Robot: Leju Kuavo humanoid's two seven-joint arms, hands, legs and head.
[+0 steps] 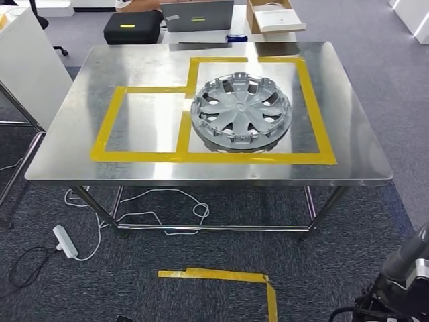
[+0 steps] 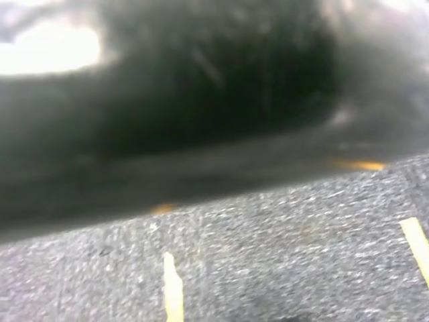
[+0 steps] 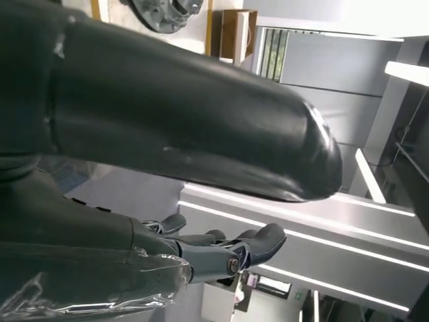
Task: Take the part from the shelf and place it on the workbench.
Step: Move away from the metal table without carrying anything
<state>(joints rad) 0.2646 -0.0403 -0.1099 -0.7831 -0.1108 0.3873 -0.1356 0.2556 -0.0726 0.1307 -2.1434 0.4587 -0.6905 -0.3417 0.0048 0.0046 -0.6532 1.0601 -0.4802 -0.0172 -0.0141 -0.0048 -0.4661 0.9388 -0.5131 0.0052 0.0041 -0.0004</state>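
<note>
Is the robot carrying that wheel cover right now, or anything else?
No. The wheel cover lies on the workbench. The right robot hand holds nothing, fingers apart; the left cannot be told from its blurred view.

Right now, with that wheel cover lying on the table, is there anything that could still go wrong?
Little, probably. The wheel cover rests flat inside the yellow tape outline, well away from the table's edges. Loose cables and a power strip lie on the floor below; the robot's feet might snag them.

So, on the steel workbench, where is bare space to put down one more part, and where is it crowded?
The left taped rectangle lies bare, bordered by yellow tape with the wheel cover at its right. The workbench margin outside the tape, at left and front, is bare too. The right taped area is crowded: the wheel cover takes most of it.
</note>
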